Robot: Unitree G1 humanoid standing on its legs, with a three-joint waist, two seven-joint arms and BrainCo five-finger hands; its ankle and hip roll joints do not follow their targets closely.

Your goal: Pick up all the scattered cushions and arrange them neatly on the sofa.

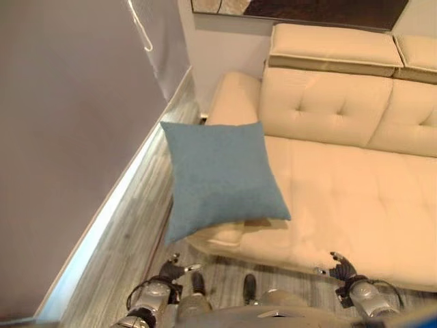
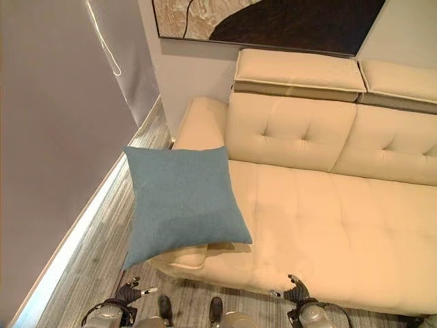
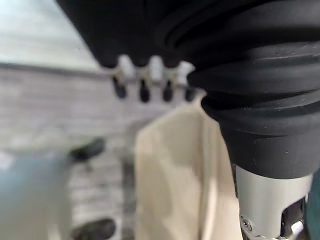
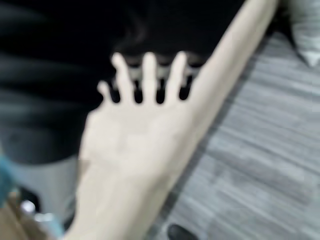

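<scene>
A square blue cushion (image 1: 218,178) lies flat on the left end of the cream tufted sofa (image 1: 341,198), on top of the armrest (image 1: 235,99). Its near left corner hangs over the floor, past the armrest's outer side. My left hand (image 1: 168,271) is low in front of the sofa, below the cushion and apart from it, with its fingers (image 3: 142,87) straight and nothing in them. My right hand (image 1: 343,268) hovers at the seat's front edge further right. It is open too, with its fingers (image 4: 149,75) spread against the cream sofa front.
A grey wall (image 1: 68,137) with a pale skirting board runs along the left, close to the sofa's armrest. Grey wood-look floor (image 1: 130,246) lies between them. Two raised headrests (image 2: 300,68) top the backrest, under a framed picture (image 2: 273,20).
</scene>
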